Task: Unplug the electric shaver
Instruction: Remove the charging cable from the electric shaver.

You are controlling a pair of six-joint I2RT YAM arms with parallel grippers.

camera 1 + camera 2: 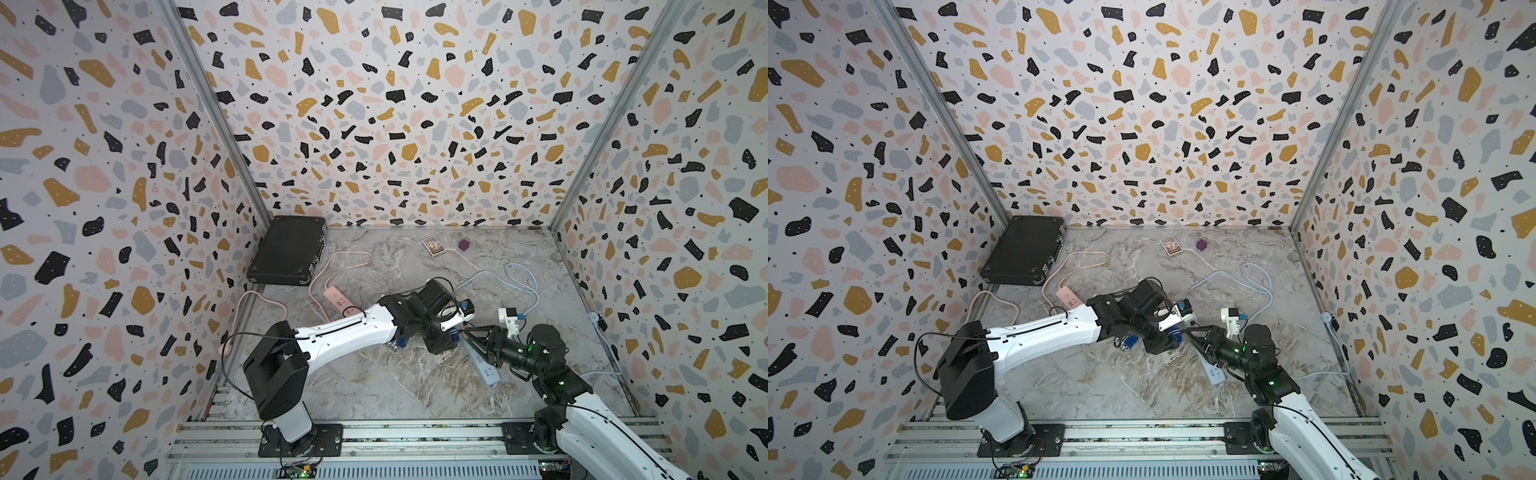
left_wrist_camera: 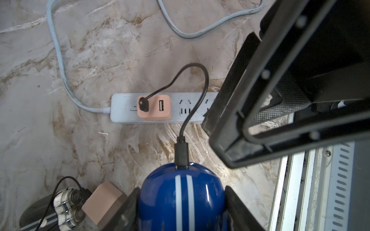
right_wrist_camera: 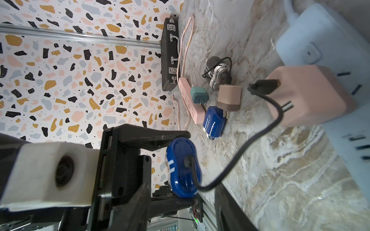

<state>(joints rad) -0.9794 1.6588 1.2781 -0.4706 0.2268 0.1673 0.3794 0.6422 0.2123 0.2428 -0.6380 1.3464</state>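
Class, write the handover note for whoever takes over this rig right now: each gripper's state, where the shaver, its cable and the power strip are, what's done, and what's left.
Left gripper: shut on the blue shaver.
Right gripper: open, empty, close to the light blue power strip.
Black cable: one end is in the shaver's end. The other is in the pink USB adapter, which sits in the strip.
Done: shaver grasped.
Left: nothing is unplugged yet. The right gripper probably has to pull the cable out while the left holds the shaver.
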